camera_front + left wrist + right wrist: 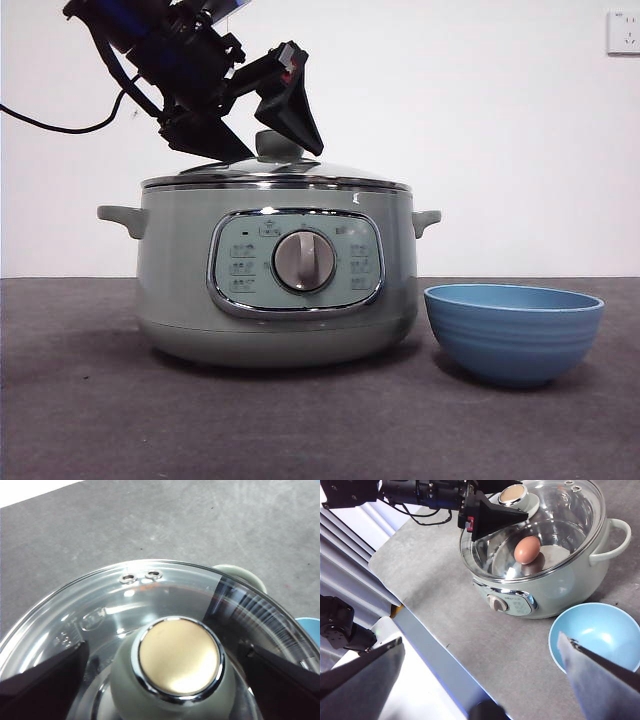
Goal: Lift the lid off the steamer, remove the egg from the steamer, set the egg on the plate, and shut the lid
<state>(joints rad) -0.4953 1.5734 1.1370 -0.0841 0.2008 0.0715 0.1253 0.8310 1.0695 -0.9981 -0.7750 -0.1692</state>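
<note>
Left gripper (262,125), fingers spread, straddles the knob (179,659) of the lid (276,176), which sits on the steamer (276,285). Only the right wrist view reveals the egg (527,549) inside; the front view hides it. The right gripper (480,680), fingers parted, hangs above the worktop (80,400) near the plate (513,332).

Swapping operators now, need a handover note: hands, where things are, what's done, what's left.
Left hand: open, jaws either side of the lid's knob, not closed on it.
Right hand: open, holding nothing, waiting high above the table near the plate.
Lid: on the steamer.
Egg: inside the steamer, visible through the glass.
Plate: empty, beside the steamer.
Done: approach to the knob only.
Left: grip and lift lid, move egg to plate, close lid.
</note>
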